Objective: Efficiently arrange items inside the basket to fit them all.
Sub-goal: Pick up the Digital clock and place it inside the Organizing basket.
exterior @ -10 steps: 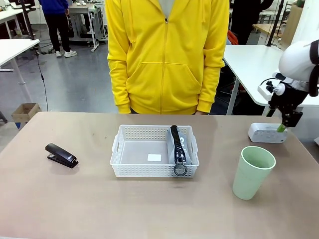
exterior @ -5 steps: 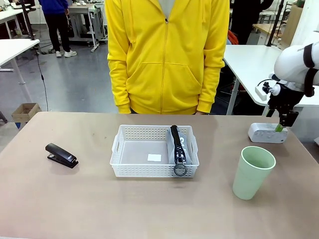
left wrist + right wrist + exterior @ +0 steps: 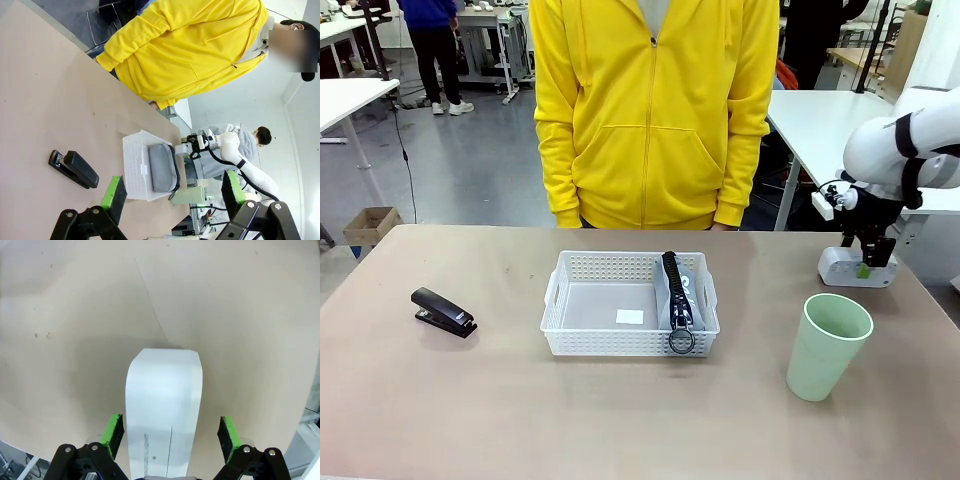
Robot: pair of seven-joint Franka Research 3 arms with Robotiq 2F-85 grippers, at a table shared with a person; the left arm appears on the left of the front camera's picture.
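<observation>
The white basket (image 3: 620, 343) sits mid-table with the grey pouch (image 3: 682, 292) standing on edge in its right part, zipper up. A black stapler (image 3: 443, 311) lies on the table to the left. The pale green cup (image 3: 828, 345) stands upright at the right. Behind it lies the small white box (image 3: 840, 268), and my right gripper (image 3: 865, 265) hangs over it, open. In the right wrist view the white box (image 3: 164, 395) lies between the green pads (image 3: 114, 432) without touching them. My left gripper (image 3: 172, 192) is open and holds nothing, high above the stapler (image 3: 75, 169) and basket (image 3: 135, 172).
A person in a yellow hoodie (image 3: 655, 110) stands at the far edge, hands not over the table. A small white label (image 3: 630, 316) lies on the basket floor. The basket's left half is bare. Wide bare tabletop (image 3: 620, 420) spreads in front.
My right gripper has moved left and a little lower, coming over the white box. Jaws stay open. Nothing else has moved.
</observation>
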